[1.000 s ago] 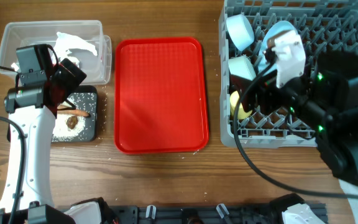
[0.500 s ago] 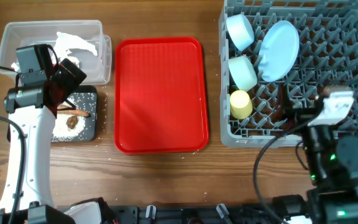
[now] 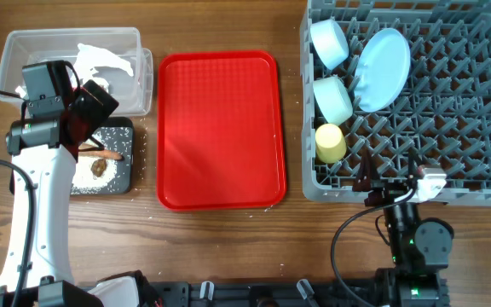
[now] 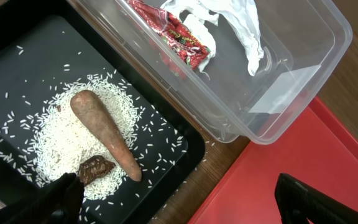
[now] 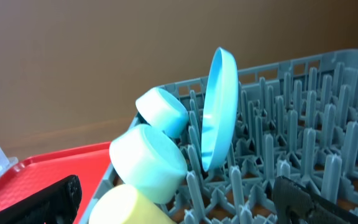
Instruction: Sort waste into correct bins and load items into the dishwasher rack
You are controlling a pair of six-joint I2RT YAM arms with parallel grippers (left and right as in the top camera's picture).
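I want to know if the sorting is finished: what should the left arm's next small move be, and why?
Probably lift the open left claw up and away. It holds nothing, and the carrot and rice already lie in the black tray, the wrapper and tissue in the clear tub.

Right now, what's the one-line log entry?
left tool open near black tray | right tool open by rack | racked: plate, white bowl, green bowl, cup

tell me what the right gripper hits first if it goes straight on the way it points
Most likely the upright pegs of the dishwasher rack just ahead. The yellow cup sits slightly left of that line, though depth is unclear.
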